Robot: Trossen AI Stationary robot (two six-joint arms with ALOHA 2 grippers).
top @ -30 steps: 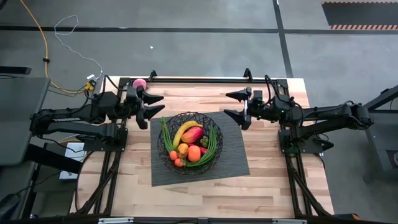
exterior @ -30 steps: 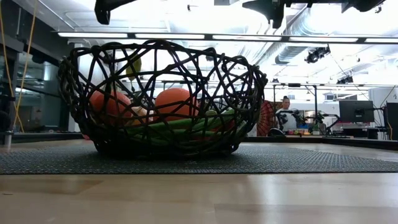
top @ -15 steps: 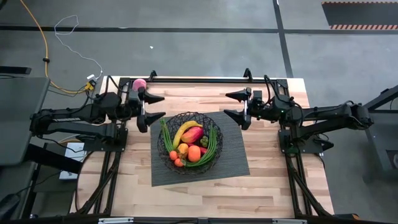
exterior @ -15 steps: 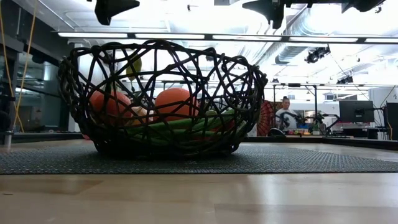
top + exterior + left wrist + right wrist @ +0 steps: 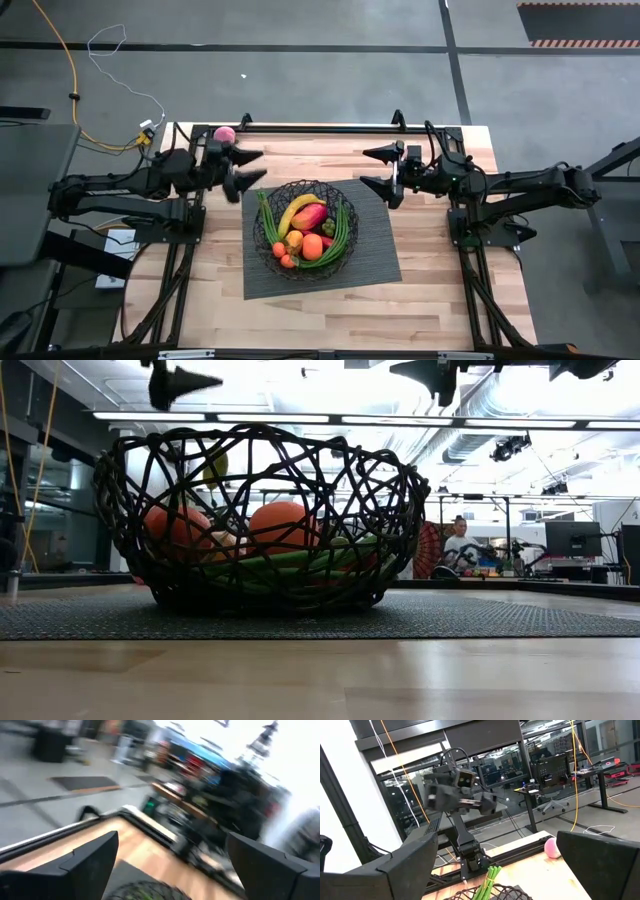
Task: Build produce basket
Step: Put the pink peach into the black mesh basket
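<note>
Table (image 5: 430,300): wooden top, both arms raised over its far half; nothing in the way of a reach, though the far edge sits close behind the one loose fruit.
Mat (image 5: 375,260): dark ribbed sheet under the bowl; a knock to the bowl could slide it across this.
Basket (image 5: 305,229): round black wire bowl, mid-table on the mat, holding a banana (image 5: 296,211), mango (image 5: 310,216), oranges (image 5: 312,246), tomatoes and green beans (image 5: 342,237); it looks nearly full, so a careless drop may bounce off the pile or roll out over the rim.
Left gripper (image 5: 243,169): above the table just left of the bowl, jaws apart and holding nothing; its view is smeared, which suggests quick motion, and a fast swing could clip the wire rim.
Right gripper (image 5: 378,168): waiting above the mat's far right corner, jaws wide apart, empty.
Pink ball (image 5: 225,135): alone at the far left edge beside the left arm; round, so a poor pinch could squirt it off the table.
</note>
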